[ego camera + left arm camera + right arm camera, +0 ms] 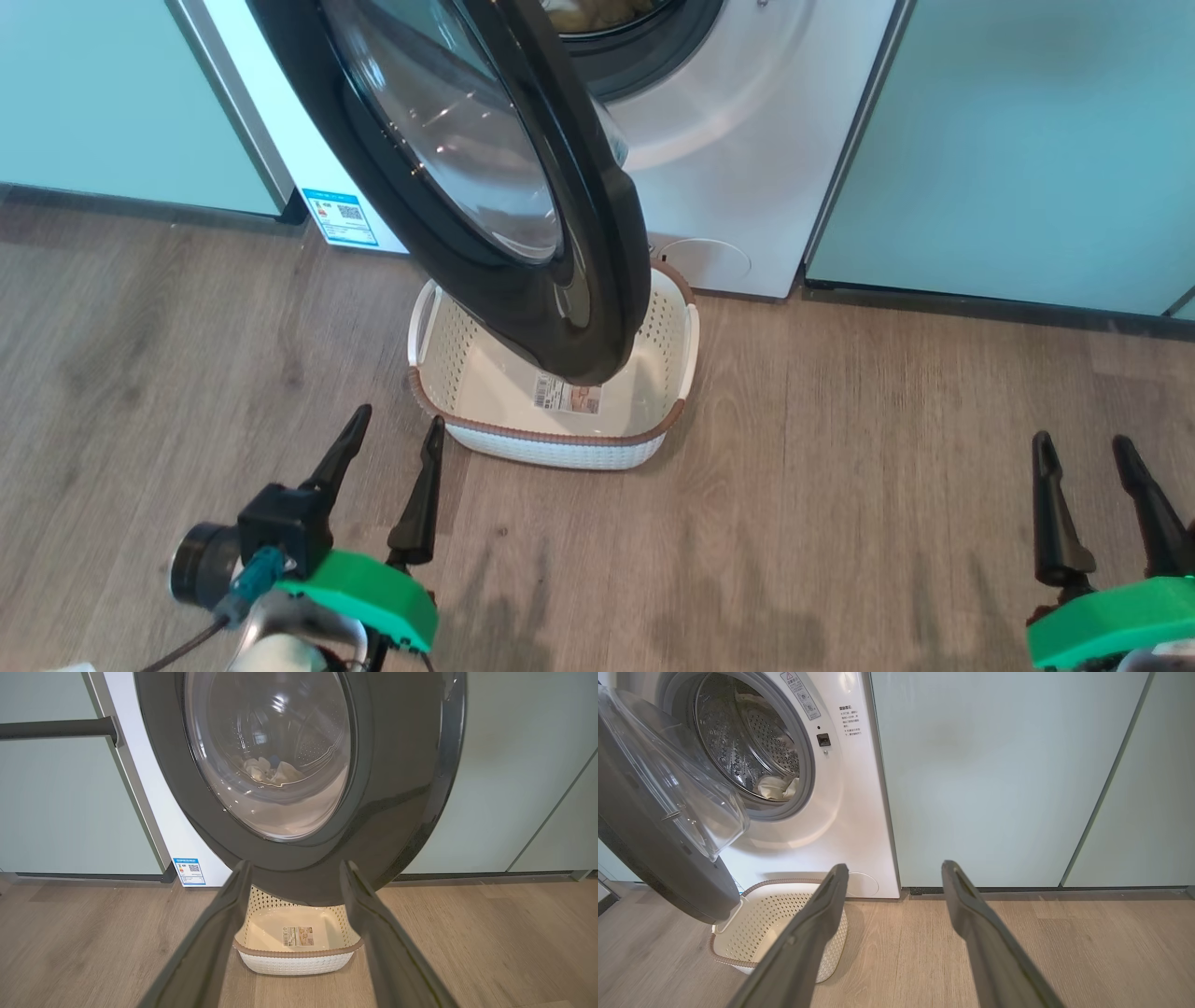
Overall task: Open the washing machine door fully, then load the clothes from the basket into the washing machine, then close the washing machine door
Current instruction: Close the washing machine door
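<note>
mint cabinet panels [1027,140] flank the white washing machine [747,140] on a wood floor [840,485]. its door [611,271] stands swung out over the basket [551,450]. my left jaws and right jaws hover low, pointing forward, both spread wide, touching nothing. the clothes [777,787] lie in the drum.

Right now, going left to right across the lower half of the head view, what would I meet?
left gripper, fingers apart → basket on the floor → right gripper, fingers apart
</note>
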Robot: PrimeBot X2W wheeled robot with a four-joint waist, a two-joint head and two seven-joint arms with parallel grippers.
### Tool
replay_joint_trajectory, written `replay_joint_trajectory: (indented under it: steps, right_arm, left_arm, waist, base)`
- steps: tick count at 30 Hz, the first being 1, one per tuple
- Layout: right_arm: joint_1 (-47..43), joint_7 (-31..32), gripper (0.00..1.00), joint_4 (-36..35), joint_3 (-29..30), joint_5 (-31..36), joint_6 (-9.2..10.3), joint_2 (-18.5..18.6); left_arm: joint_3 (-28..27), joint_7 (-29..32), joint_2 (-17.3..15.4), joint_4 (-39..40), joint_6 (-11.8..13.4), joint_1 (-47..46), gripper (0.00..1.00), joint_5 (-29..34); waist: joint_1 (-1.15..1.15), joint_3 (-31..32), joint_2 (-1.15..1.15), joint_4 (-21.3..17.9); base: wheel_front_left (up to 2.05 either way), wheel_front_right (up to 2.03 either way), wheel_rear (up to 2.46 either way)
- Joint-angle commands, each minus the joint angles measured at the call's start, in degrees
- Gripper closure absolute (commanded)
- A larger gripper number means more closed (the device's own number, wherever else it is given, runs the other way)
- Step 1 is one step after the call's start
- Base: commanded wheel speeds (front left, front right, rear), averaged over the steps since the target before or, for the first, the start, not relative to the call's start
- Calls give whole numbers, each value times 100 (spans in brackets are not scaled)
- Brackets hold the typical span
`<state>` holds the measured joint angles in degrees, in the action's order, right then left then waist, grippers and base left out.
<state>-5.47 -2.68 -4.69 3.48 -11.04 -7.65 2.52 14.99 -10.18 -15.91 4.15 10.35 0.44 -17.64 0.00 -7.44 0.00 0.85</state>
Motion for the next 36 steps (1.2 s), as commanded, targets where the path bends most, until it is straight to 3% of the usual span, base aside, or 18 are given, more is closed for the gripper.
replay_joint_trajectory:
  steps: [1,2,4,5,6,25,36]
  right_arm:
    - [117,-29,0,-194,-125,3,16,36]
    - [115,-24,0,-189,-132,2,16,36]
    - [108,-18,14,-178,-143,-7,16,36]
    - [102,-11,52,-170,-151,-20,16,36]
    - [96,8,100,-161,-179,-43,16,36]
    - [126,36,100,-87,-369,-225,16,36]
    - [1114,-34,100,-86,-373,-350,16,36]
  left_arm:
    - [-191,-70,-83,144,47,-295,0,-3]
    - [-185,-73,-82,141,50,-300,0,-2]
    - [-170,-79,-74,131,53,-305,0,-8]
    - [-168,-83,-74,124,60,-304,0,-6]
    - [-163,-87,-69,120,60,-303,0,-14]
    - [-65,-159,-72,101,88,-334,0,-6]
    - [97,-199,-13,2,22,-414,0,-22]
  waist:
    - [0,1,0,-2]
    - [0,2,0,-1]
    - [0,17,0,2]
    - [0,23,0,0]
    - [0,31,0,3]
    - [0,117,0,125]
    - [0,228,0,390]
  base:
    - [0,0,0]
    - [0,0,0]
    - [0,0,0]
    - [0,0,0]
    - [0,0,0]
    - [0,0,0]
    - [0,0,0]
